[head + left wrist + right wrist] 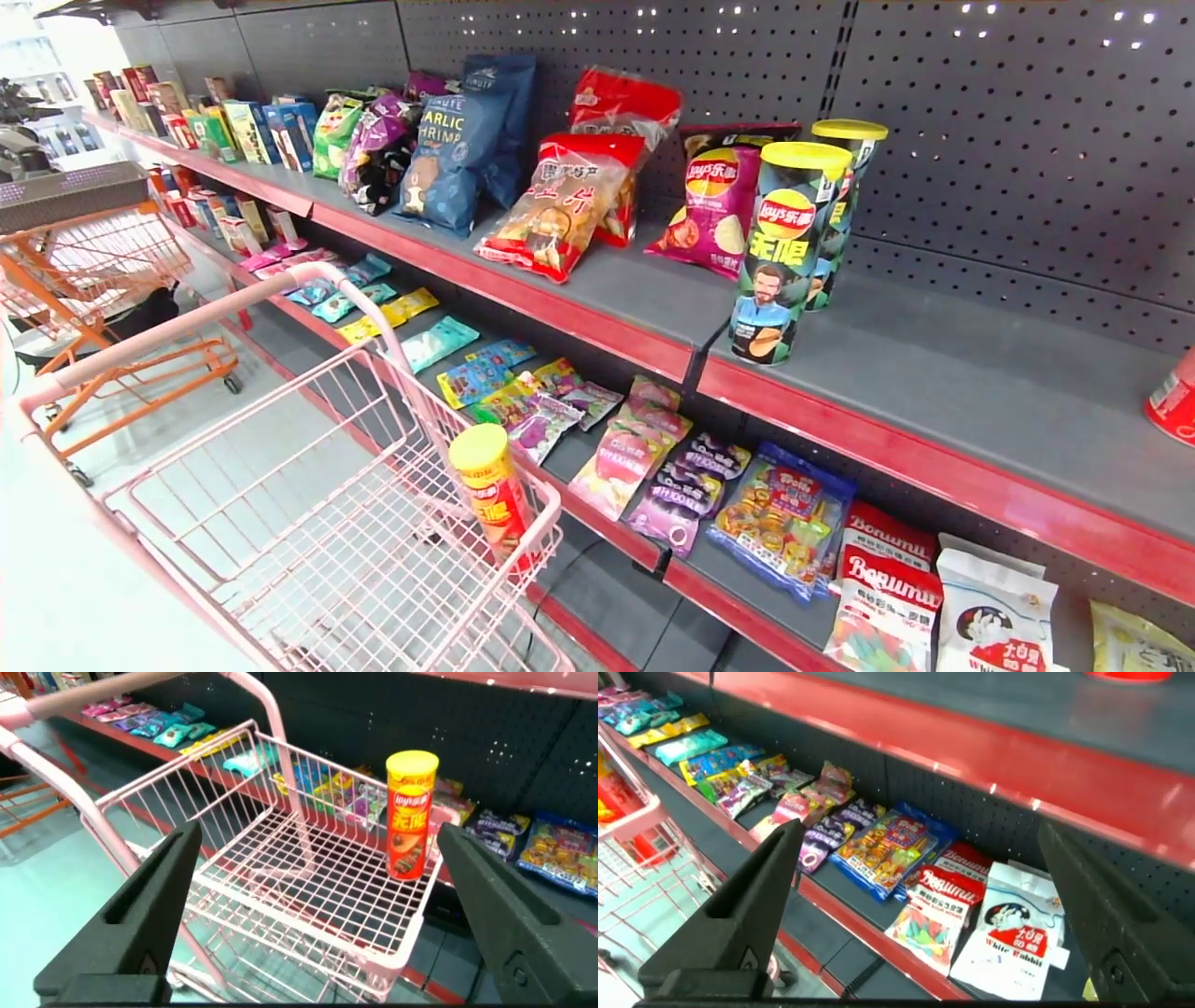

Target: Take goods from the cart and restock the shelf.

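One yellow-lidded red can point(492, 495) in one pink cart point(187, 325); two green cans point(782, 252), two red bags point(560, 205), two blue bags point(448, 159), one magenta bag point(714, 210) on upper shelf point(934, 373).

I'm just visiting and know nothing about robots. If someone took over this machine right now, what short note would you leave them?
Left gripper: open, empty, aimed at the pink cart.
Right gripper: open, empty, facing the lower snack shelf.
One yellow-lidded chip can stands upright in the cart, at the corner nearest the shelves.
Two dark chip cans already stand on the upper shelf, with bare space beside them.
Left to do: grasp the cart's can and shelve it.
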Available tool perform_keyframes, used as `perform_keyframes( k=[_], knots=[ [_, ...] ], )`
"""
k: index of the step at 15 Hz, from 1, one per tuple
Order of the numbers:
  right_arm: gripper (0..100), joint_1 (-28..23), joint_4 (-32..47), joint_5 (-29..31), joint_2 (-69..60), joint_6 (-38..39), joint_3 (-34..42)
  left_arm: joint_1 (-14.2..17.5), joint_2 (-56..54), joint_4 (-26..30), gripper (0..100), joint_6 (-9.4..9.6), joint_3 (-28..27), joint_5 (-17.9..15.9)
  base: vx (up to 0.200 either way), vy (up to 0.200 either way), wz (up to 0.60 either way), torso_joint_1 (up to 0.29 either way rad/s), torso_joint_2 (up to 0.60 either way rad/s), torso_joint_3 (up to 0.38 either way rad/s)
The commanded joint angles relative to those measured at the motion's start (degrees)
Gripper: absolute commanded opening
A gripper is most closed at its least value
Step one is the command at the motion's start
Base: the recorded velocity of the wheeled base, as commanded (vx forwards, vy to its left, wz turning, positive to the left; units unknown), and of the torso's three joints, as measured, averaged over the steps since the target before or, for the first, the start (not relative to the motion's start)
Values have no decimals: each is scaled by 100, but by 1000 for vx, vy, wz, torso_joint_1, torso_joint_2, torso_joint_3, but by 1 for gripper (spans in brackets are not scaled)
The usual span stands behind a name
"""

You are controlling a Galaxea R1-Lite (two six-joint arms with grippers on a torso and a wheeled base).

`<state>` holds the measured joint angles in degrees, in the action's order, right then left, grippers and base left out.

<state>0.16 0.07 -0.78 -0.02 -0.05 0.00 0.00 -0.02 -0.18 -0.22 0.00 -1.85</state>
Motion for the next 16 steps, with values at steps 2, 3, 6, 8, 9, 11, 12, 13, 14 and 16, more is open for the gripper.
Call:
perform_keyframes(
  k=[2,3,6,8,9,11,12,13,14,16],
  knots=[
    [100,2,1,-1,2,-4,0,0,2,1,100,4,0,1,0,0,0,-205,540,332],
    [100,2,1,-1,2,5,0,0,2,-8,100,4,0,1,0,0,0,-193,540,344],
    [100,2,1,-1,2,-4,0,0,2,1,100,4,0,-8,0,0,0,-191,544,351],
    [100,2,1,-1,2,5,0,0,2,-8,100,101,0,-61,0,0,0,-85,249,163],
    [100,2,1,-1,2,-4,0,-26,117,-96,100,83,-308,-237,0,0,0,-27,110,71],
    [100,2,1,-1,2,-4,0,-202,2753,-140,100,-391,-2821,-333,0,0,0,-6,33,23],
    [100,2,1,-1,2,-4,0,-193,3984,-140,100,-611,-3806,-193,0,0,0,0,0,0],
    [100,2,1,-1,2,-4,0,-193,4916,-254,100,-602,-4043,10,0,0,0,0,0,0],
    [100,2,1,-1,2,-4,0,-193,5636,-711,100,-602,-3850,177,0,0,0,0,0,0],
    [100,2,1,-1,2,-4,0,-290,7122,-2759,100,-620,-3067,97,0,0,0,0,0,0]
  ],
)
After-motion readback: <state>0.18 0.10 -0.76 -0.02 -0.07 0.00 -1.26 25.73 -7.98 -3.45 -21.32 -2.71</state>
